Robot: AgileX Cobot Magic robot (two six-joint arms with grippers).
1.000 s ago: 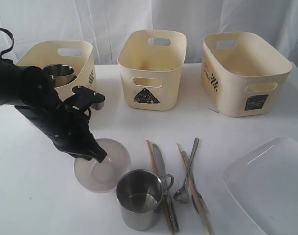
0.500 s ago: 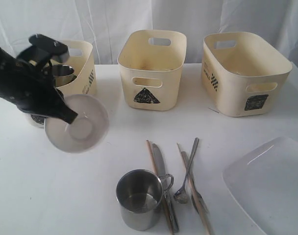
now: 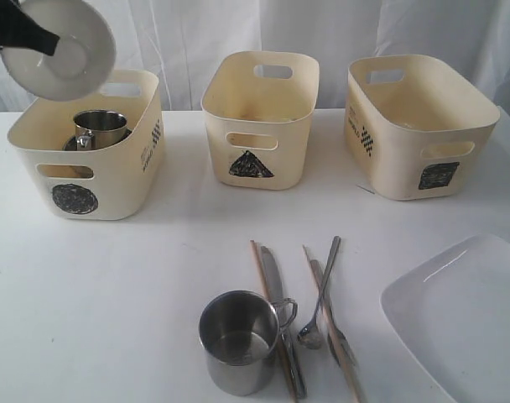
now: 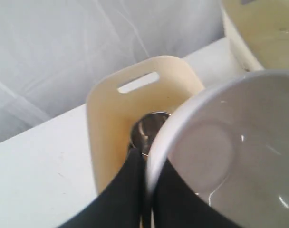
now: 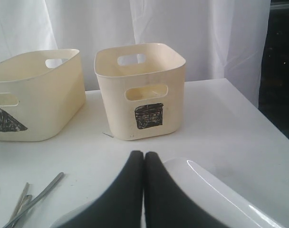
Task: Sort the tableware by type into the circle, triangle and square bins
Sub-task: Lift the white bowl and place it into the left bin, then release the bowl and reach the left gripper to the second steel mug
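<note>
At ten o'clock above the counter (image 3: 154,269): white bowl (image 3: 66,42), tilted, rim pinched in closed left jaws, over circle bin (image 3: 112,176). Advised: level it, lower clear of steel mug (image 3: 100,128) inside, then release. Right jaws closed, empty.

Black right tool (image 5: 143,156), smooth tapered fingers (image 5: 127,192)

The place is looking like a staged robotics lab bench, not a kitchen: a white curtain (image 3: 196,34) is hanging behind a plain white table (image 3: 96,294), where the circle bin (image 3: 87,168), the triangle bin (image 3: 259,117) and the square bin (image 3: 418,126) are sitting, each carrying a hand-scribbled black mark.
</note>
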